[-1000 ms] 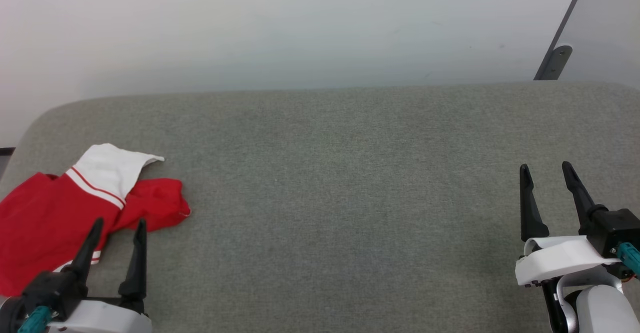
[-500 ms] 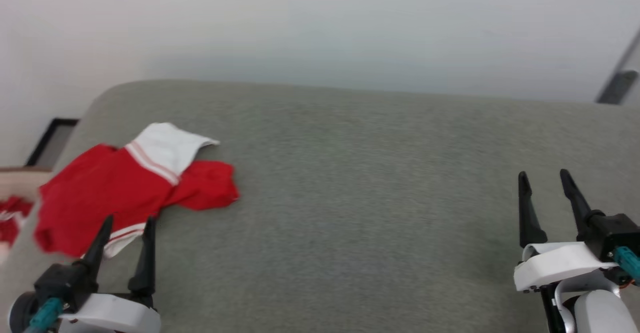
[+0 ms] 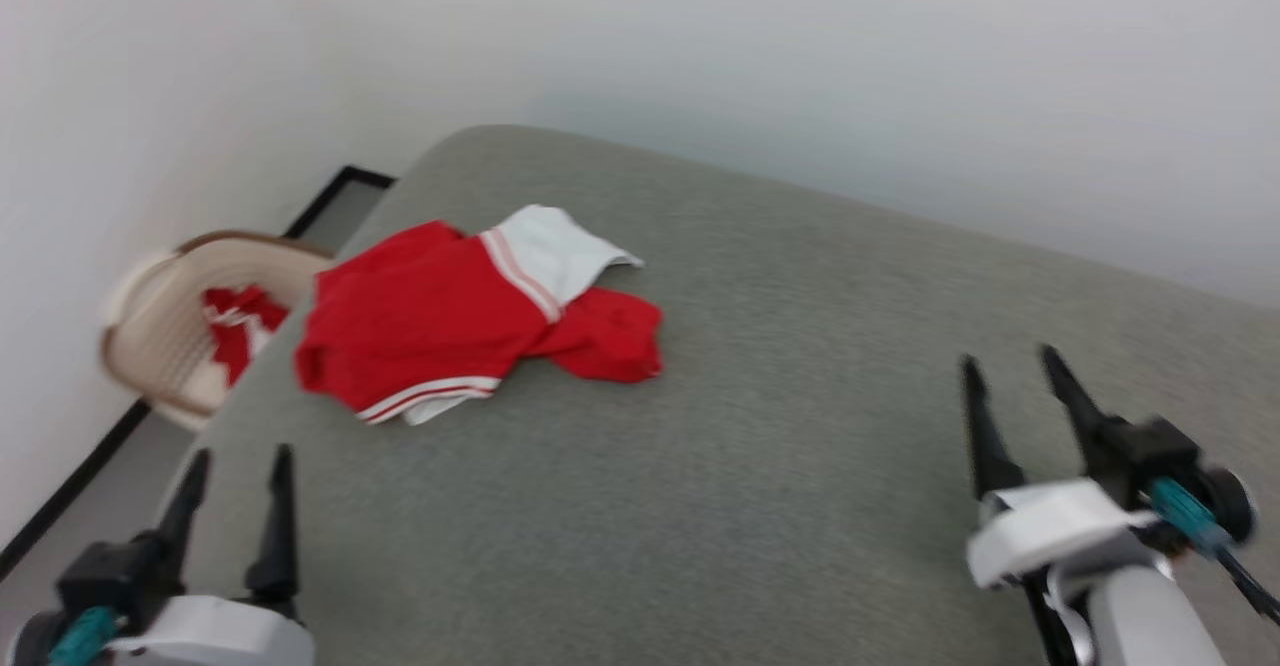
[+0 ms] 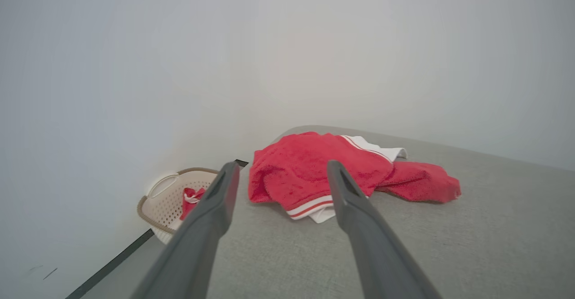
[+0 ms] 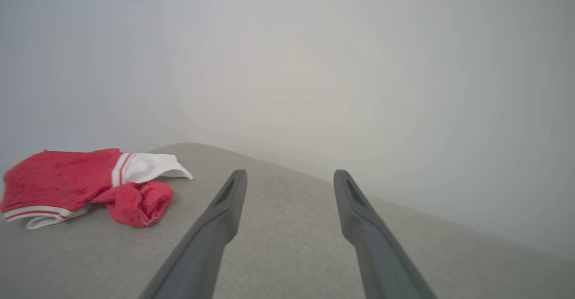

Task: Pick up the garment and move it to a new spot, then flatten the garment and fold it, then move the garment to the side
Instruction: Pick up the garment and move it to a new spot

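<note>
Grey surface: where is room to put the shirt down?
Bare patch: the wide middle of the grey surface, between the garment and the right gripper, back to the wall. Crowded: the far left corner, under the garment, basket beyond.

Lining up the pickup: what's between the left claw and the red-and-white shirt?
Only bare grey fabric surface lies between the left claw and the crumpled red-and-white shirt, as the head view shows.
</note>
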You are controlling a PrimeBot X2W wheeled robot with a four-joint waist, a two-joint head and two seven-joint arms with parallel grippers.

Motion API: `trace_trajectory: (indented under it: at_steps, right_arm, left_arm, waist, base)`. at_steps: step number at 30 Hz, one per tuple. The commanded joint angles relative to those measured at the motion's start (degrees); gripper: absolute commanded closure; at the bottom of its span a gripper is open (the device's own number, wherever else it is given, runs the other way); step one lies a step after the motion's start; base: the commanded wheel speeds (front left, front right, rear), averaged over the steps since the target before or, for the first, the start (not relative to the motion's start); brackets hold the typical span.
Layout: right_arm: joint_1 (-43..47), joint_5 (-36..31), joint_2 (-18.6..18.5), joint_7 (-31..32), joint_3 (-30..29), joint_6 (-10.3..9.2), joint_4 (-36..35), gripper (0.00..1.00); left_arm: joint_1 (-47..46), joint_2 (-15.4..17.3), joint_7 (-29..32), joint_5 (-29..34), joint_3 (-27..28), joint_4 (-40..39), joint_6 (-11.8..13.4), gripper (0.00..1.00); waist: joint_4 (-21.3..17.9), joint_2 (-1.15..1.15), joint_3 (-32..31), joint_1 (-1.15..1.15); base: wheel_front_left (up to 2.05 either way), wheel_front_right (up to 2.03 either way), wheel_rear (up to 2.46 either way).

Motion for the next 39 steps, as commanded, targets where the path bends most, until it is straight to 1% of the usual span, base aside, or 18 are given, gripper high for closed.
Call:
trace_trajectory:
  at_steps: [1, 12, 15, 20, 23, 25, 29, 32, 35, 39]
  right_arm:
    - [-1.5, 0.4, 0.2, -0.1, 1.2, -0.05, 0.2, 0.00]
    - [-10.1, 3.1, 0.1, -0.1, 11.5, -0.06, 6.6, 0.00]
    - [-11.5, 4.0, 0.1, -0.1, 12.9, -0.06, 8.0, 0.00]
    - [-12.3, 4.8, 0.1, -0.1, 13.5, -0.06, 8.9, 0.00]
    - [-12.5, 5.0, 0.1, -0.1, 13.6, -0.06, 9.0, 0.00]
    - [-12.4, 5.2, 0.1, -0.1, 14.0, -0.06, 9.0, 0.00]
    - [-10.9, 5.8, 0.1, -0.1, 13.5, -0.06, 8.6, 0.00]
    - [-9.0, 5.3, 0.1, -0.1, 11.7, -0.06, 7.4, 0.00]
    - [-6.6, 4.4, 0.1, -0.1, 9.7, -0.06, 5.6, 0.00]
    - [-6.3, 3.1, 0.1, -0.1, 10.2, -0.06, 3.8, 0.00]
  left_arm:
    - [0.5, 0.0, 0.0, -0.2, 0.8, -0.1, 0.1, 0.00]
    - [1.7, -2.6, 0.0, -2.8, 9.6, -1.9, 0.0, 0.00]
    - [1.7, -3.4, 0.0, -2.2, 10.2, -2.1, 0.0, 0.00]
    - [1.6, -4.8, 0.0, -1.1, 10.3, -2.1, 0.1, 0.00]
    - [1.5, -5.3, 0.0, -0.9, 10.2, -2.0, 0.1, 0.00]
    - [1.4, -5.0, 0.0, -0.9, 9.5, -1.7, 0.0, 0.00]
    - [-0.9, -3.0, 0.0, -2.0, 5.7, -1.0, 0.1, 0.00]
    - [-5.1, -0.2, 0.0, -2.6, 1.5, -0.1, 0.0, 0.00]
    - [-11.0, 2.8, 0.0, -3.7, -4.0, 2.0, 0.0, 0.00]
    - [-19.8, 8.1, 0.0, -7.7, -7.3, 5.5, 0.1, 0.00]
  waist:
    - [5.1, 0.00, -0.5, 0.00]
    - [7.6, 0.00, 3.4, 0.00]
    - [7.7, 0.00, 3.6, 0.00]
    - [7.5, 0.00, 3.2, 0.00]
    - [7.4, 0.00, 3.0, 0.00]
    - [7.3, 0.00, 2.9, 0.00]
    - [6.7, 0.00, 2.7, 0.00]
    - [6.0, 0.00, 2.7, 0.00]
    - [5.1, 0.00, 3.0, 0.00]
    - [-0.2, 0.00, 6.3, 0.00]
  base:
    - [0.00, 0.00, 0.00]
    - [-0.02, -0.02, -0.02]
    - [-0.27, -0.27, -0.27]
    - [-0.21, -0.21, -0.21]
    - [-0.04, -0.04, -0.04]
    - [0.00, 0.00, 0.00]
    - [0.00, 0.00, 0.00]
    - [0.00, 0.00, 0.00]
    - [0.00, 0.00, 0.00]
    - [0.00, 0.00, 0.00]
